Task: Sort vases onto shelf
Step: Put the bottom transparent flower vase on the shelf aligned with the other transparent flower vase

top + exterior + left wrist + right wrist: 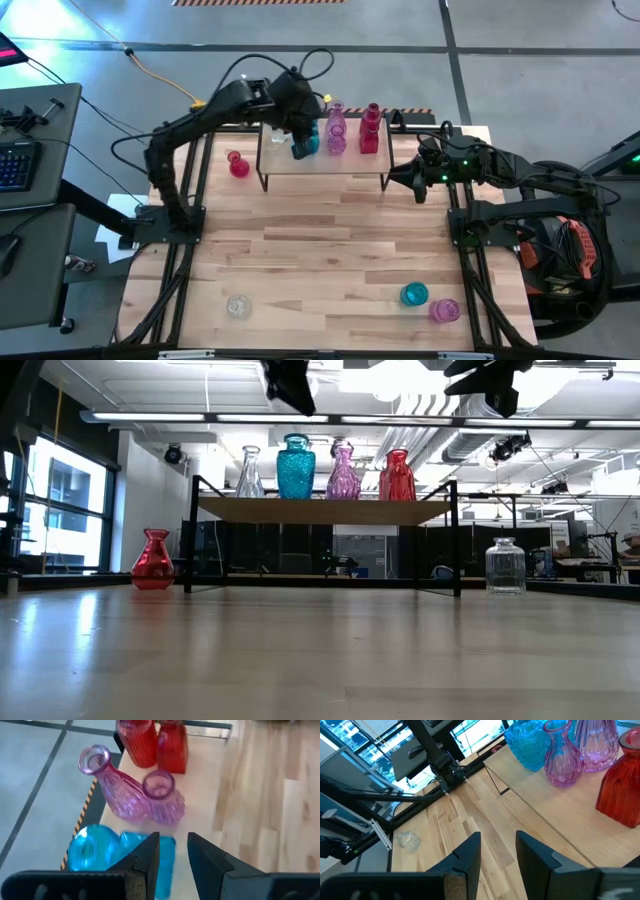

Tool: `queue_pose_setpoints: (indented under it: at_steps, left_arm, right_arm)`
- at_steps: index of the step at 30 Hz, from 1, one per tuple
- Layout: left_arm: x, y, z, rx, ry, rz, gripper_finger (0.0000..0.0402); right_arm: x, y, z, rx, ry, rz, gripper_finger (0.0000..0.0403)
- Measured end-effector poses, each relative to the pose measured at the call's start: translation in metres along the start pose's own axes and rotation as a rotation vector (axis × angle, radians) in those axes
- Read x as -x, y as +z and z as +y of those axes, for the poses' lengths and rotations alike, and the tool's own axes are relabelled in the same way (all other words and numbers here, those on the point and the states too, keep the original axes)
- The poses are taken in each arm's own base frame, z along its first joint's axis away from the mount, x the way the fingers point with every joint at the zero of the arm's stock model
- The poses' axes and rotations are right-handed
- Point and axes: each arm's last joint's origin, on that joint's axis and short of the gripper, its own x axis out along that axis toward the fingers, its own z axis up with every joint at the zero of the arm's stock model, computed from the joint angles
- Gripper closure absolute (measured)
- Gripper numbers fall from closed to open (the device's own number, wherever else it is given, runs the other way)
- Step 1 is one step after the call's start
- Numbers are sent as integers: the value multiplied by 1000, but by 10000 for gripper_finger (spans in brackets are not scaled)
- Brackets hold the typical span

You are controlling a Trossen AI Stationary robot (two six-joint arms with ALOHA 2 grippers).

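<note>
wooden bench carries the shelf, where teal, pink and red vases stand in a row. left gripper hovers over the teal vase, fingers spread; right gripper waits beside the shelf, spread too.

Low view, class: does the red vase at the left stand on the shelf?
No, the red vase stands on the table beside the shelf.

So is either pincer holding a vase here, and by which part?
Nothing is held. The left pincer is open above the teal vase on the shelf, with only air between its fingers. The right pincer is open beside the shelf.
</note>
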Motion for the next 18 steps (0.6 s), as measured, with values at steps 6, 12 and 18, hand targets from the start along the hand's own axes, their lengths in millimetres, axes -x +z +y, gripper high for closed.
queue_pose_setpoints:
  at_steps: [6, 12, 18]
  left_arm:
    - [48, -20, -15, -12, -48, 67, 309]
    - [82, -41, -36, 50, -101, 177, 309]
    - [101, -63, -60, 135, -139, 228, 309]
  right_arm:
    - [0, 0, 0, 0, -3, -1, 299]
    - [0, 0, 0, 0, -3, -1, 299]
    - [0, 0, 0, 0, -3, -1, 299]
